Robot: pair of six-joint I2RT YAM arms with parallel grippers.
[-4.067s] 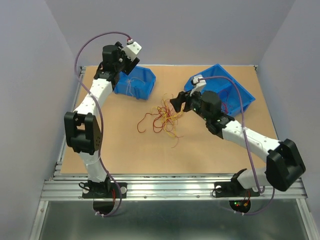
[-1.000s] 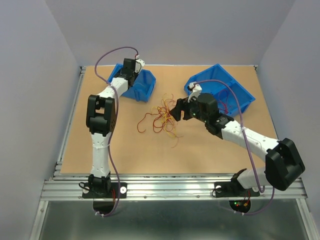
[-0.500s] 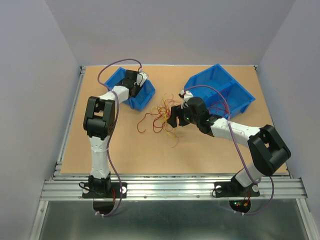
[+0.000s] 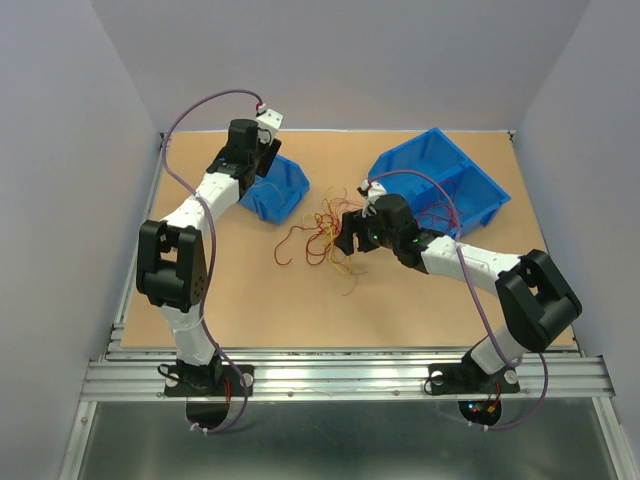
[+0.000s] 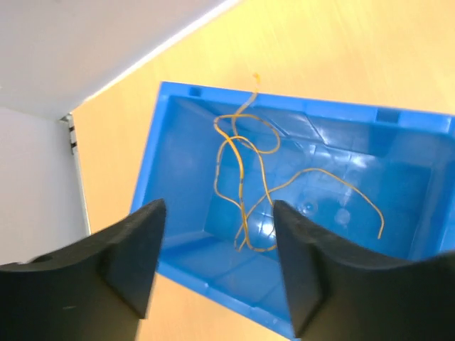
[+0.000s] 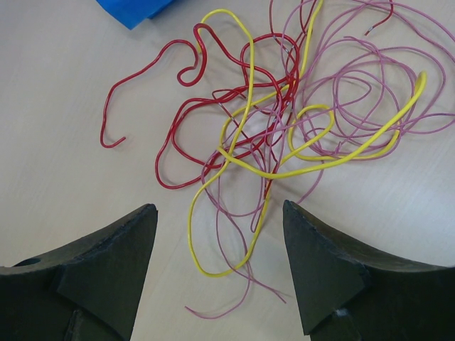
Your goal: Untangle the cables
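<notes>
The cables lie as one loose tangle mid-table. In the right wrist view they show as looping red, yellow and pale pink wires. My right gripper is open and empty, its jaws spread just above the near edge of the tangle, a yellow loop between them. My left gripper is open and empty above the small blue bin. One thin orange wire lies curled inside that bin.
A large blue bin stands at the back right, just behind my right arm. A corner of the small bin shows at the top left of the right wrist view. The walls close in on both sides.
My left arm has lifted out of the small bin, gripper open. My right gripper came down onto the tangle's edge and has held still for the last half second.
</notes>
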